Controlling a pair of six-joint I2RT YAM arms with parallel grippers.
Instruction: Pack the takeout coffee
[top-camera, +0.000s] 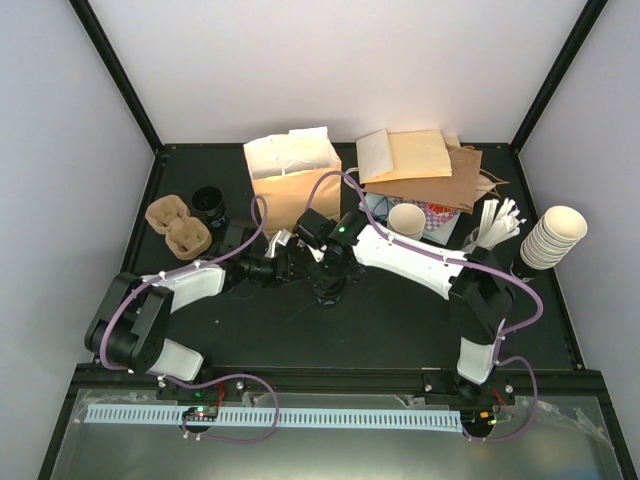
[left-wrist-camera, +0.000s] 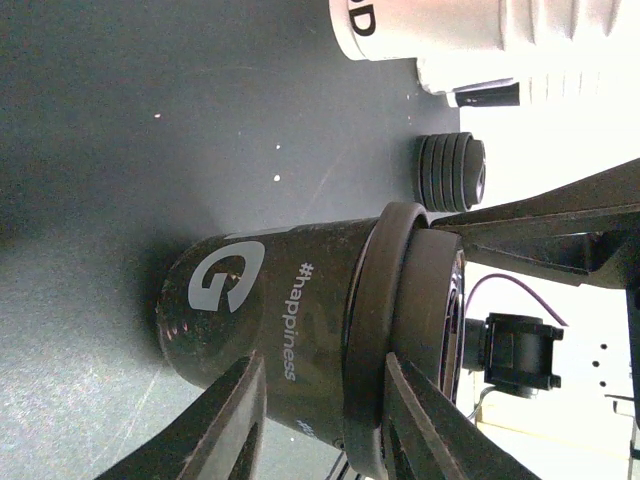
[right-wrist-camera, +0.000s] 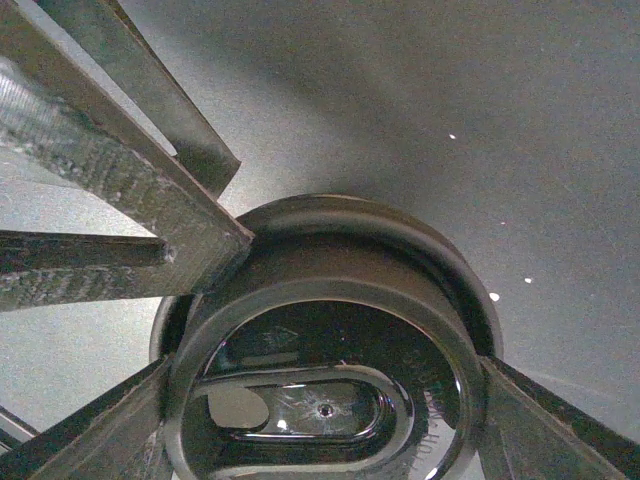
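In the top view I see the left gripper and the right gripper meeting at the middle of the black table, near the open brown paper bag. In the left wrist view the black paper coffee cup with its black round plastic lid stands on the table, and the left jaws are narrowly apart with their tips at its side; I cannot tell if they press. In the right wrist view, looking down on the lid, the right fingers stand wide and hold its rim from both sides.
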